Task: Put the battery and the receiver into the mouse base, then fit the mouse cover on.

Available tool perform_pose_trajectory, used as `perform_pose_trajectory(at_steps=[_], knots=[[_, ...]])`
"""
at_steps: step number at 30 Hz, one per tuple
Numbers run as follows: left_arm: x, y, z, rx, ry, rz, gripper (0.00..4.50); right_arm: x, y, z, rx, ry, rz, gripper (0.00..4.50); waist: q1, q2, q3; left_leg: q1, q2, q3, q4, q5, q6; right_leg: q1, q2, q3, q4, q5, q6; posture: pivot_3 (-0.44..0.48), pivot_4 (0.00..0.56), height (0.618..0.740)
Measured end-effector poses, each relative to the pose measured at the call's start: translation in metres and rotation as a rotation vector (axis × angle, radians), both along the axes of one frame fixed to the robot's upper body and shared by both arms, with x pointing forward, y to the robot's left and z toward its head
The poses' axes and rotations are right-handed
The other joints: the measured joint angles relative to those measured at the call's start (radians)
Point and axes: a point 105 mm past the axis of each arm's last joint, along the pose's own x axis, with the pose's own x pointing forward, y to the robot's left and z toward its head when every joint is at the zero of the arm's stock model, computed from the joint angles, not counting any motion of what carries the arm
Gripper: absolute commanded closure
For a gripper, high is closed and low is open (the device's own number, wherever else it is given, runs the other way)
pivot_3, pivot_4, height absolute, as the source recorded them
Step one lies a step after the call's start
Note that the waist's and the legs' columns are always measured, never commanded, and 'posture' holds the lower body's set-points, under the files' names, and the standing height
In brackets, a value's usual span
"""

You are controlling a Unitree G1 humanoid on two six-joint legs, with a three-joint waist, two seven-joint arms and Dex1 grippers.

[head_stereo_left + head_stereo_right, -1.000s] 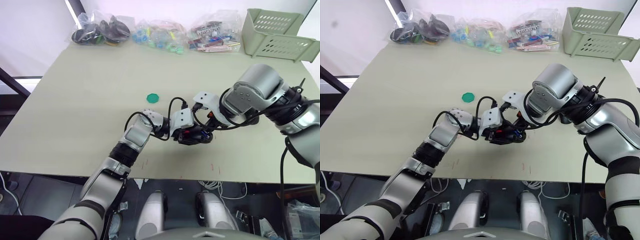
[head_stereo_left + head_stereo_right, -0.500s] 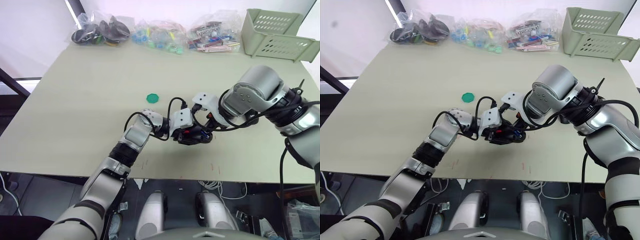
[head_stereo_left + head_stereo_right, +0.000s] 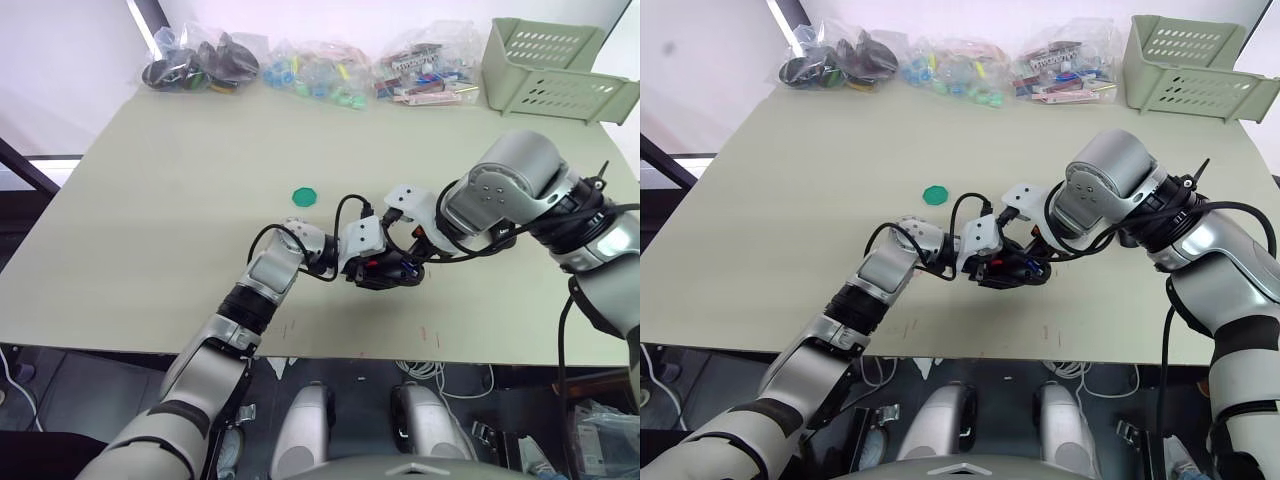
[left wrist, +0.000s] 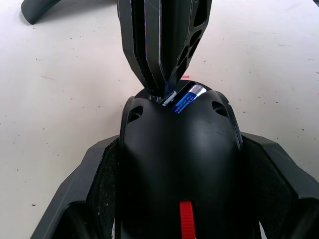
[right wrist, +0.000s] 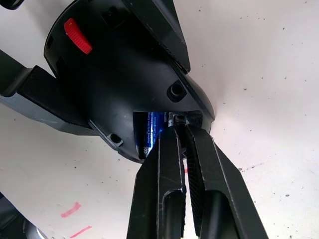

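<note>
The black mouse base (image 4: 179, 164), with its red wheel (image 4: 185, 221), rests on the table near the front edge, and my left gripper (image 4: 182, 142) is shut on its two sides. The blue battery (image 4: 187, 98) lies in the recessed compartment at the base's far end. My right gripper (image 5: 179, 127) is shut on the small receiver (image 5: 178, 119), its tips at the compartment's mouth right beside the battery (image 5: 152, 130). A dark curved piece (image 4: 42, 11) lies on the table beyond the base; I cannot tell whether it is the mouse cover.
A flat green disc (image 3: 304, 194) lies on the table behind my left arm. Clear bags of small parts (image 3: 310, 65) line the back edge, and a pale green basket (image 3: 560, 70) stands at the back right. The table's front edge (image 3: 330, 352) is close to the mouse.
</note>
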Motion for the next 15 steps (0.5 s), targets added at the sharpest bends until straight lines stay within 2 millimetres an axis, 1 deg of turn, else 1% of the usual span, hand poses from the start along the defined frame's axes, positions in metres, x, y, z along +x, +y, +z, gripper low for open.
perform_pose_trajectory(at_steps=[5,10,15], knots=[[-0.0002,-0.0005,0.0001,-0.001,0.001,-0.001,1.53,0.003,-0.0022,-0.0014,0.047,0.042,-0.059,4.5,0.0,0.0,-0.001,0.0,0.0,0.0,0.0,0.0,0.0,0.0,0.0,0.0,0.0,0.0,0.0,0.0,0.15,0.74],[0.0005,0.0002,-0.0004,0.002,0.002,0.005,1.53,0.0047,-0.0015,-0.0024,0.017,-0.005,-0.048,4.5,0.0,-0.001,-0.002,0.002,0.0,0.0,0.0,0.0,0.0,0.002,0.0,0.0,0.0,0.0,0.0,0.0,0.15,0.74],[0.0004,-0.0003,-0.0004,0.0,0.002,0.005,1.53,0.0032,-0.0006,-0.0023,0.023,0.002,-0.039,4.5,0.0,-0.001,-0.002,0.002,0.0,0.0,0.0,0.0,0.0,0.002,0.0,0.0,-0.001,0.0,0.0,0.0,0.15,0.74]])
